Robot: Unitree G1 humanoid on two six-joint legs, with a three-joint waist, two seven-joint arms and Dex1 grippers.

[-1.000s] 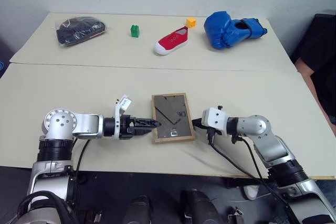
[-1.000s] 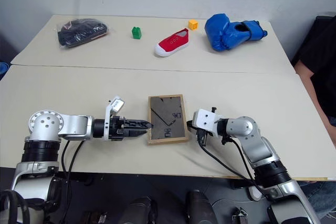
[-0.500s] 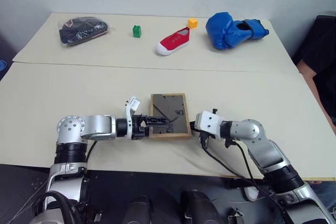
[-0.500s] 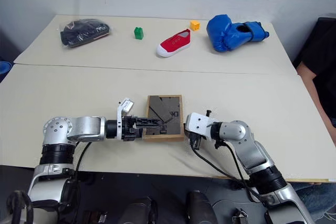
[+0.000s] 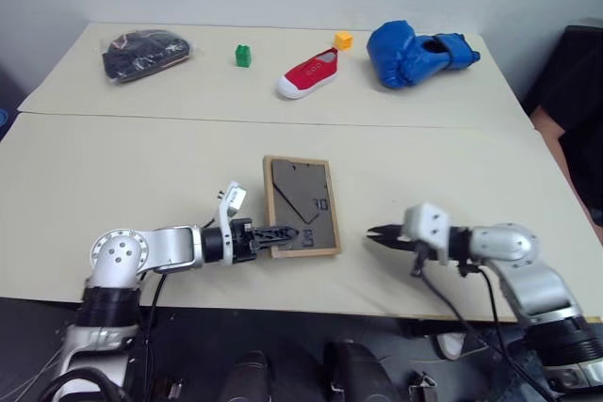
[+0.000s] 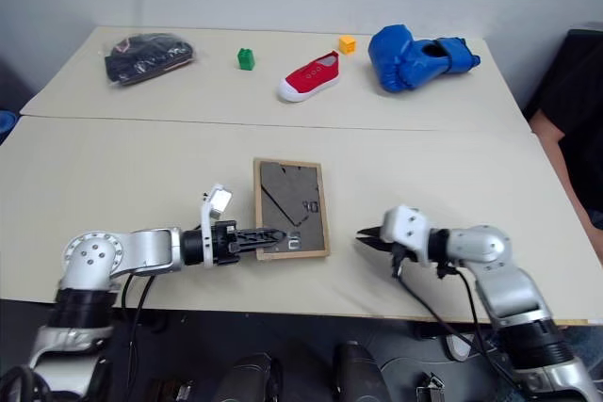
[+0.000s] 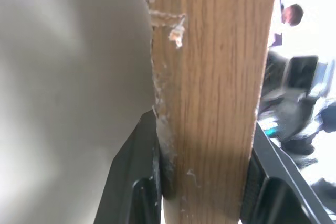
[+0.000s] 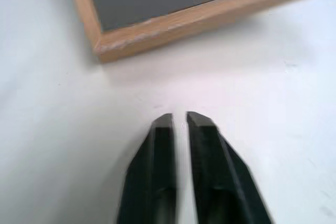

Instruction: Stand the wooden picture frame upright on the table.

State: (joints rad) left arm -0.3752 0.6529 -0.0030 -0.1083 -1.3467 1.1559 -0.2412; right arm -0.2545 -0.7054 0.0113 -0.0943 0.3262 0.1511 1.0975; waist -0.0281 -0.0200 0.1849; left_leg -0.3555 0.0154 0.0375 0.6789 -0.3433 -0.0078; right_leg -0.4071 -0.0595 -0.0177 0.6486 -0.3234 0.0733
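The wooden picture frame (image 5: pixel 300 204) lies on the table (image 5: pixel 443 167) near its front edge, dark grey back panel facing up. My left gripper (image 5: pixel 285 232) reaches in from the left and is shut on the frame's near left corner. In the left wrist view, both black fingers (image 7: pixel 140 182) press on either side of the light-wood rim (image 7: pixel 215 103). My right gripper (image 5: pixel 373 231) hovers to the right of the frame, apart from it. Its fingers (image 8: pixel 160 145) are parted by only a narrow gap with nothing between them, pointing toward the frame's corner (image 8: pixel 157 30).
At the back of the table lie a black bagged item (image 5: pixel 143 52), a green block (image 5: pixel 243 55), a red shoe (image 5: pixel 307 73), an orange block (image 5: pixel 343 40) and a blue boxing glove (image 5: pixel 415 49). A seam (image 5: pixel 141 117) crosses the tabletop. A person in dark clothing (image 5: pixel 579 110) sits at the right edge.
My left gripper has closed on the frame's near left corner. My right gripper has pulled away from the frame to the right and parted slightly. The frame has shifted a little leftward.
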